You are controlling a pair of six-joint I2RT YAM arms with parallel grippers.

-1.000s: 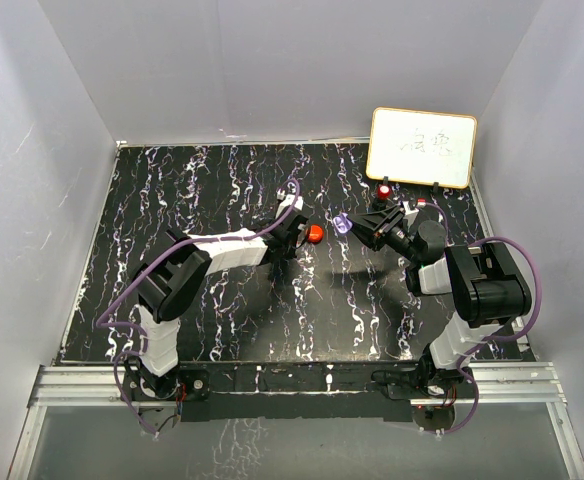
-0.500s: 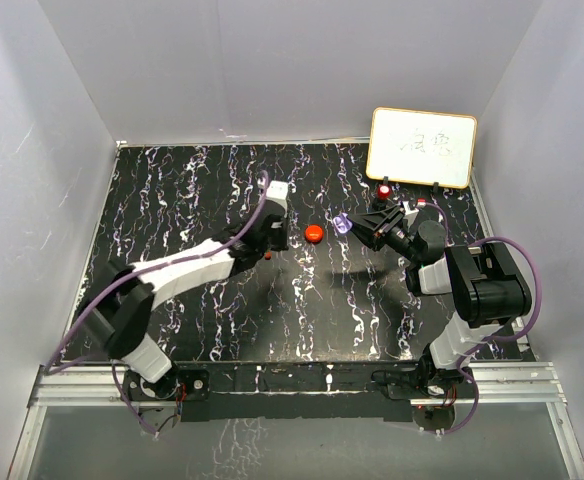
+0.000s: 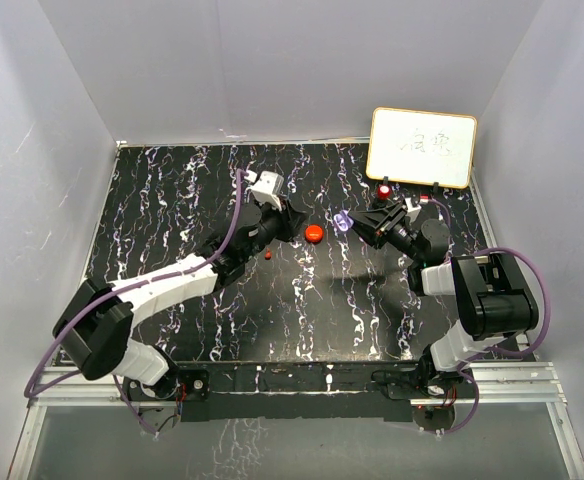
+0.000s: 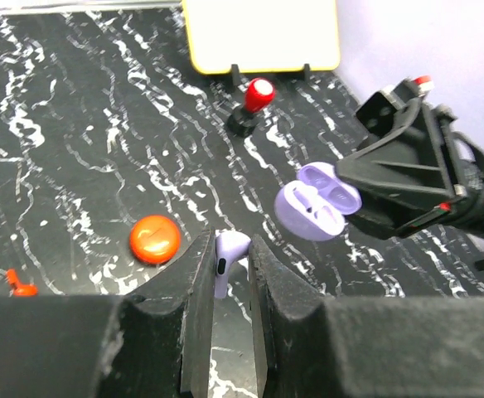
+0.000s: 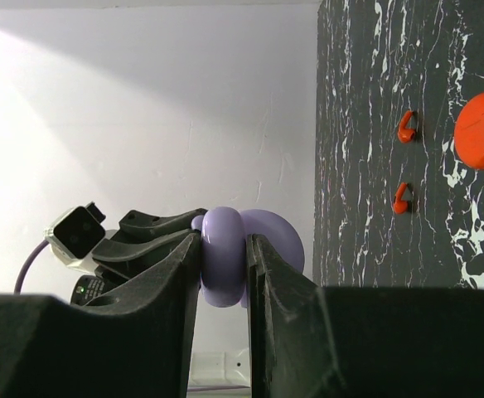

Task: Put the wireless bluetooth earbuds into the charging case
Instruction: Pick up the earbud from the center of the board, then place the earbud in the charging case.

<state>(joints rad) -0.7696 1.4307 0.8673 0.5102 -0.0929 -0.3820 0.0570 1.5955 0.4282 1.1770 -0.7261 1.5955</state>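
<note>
L grip (image 4: 229, 261): I'm clamped on purple bud (image 4: 234, 244), near the case.
R grip (image 5: 224, 247): I'm pinching purple case (image 4: 317, 201), lid open, held up.
red buds (image 5: 406, 126): 2 on table (image 3: 172, 200) by red case (image 5: 482, 128).

A purple case (image 5: 223, 269) in the right pincer (image 5: 224, 249)

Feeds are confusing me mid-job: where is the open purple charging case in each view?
Top external: purple case right of centre, in the right gripper's tips.
Left wrist: purple case right of centre, lid open, against the black gripper.
Right wrist: purple case lower centre-left, clamped between the fingers.
Shared landmark: round red case, on the table in all three.
</note>
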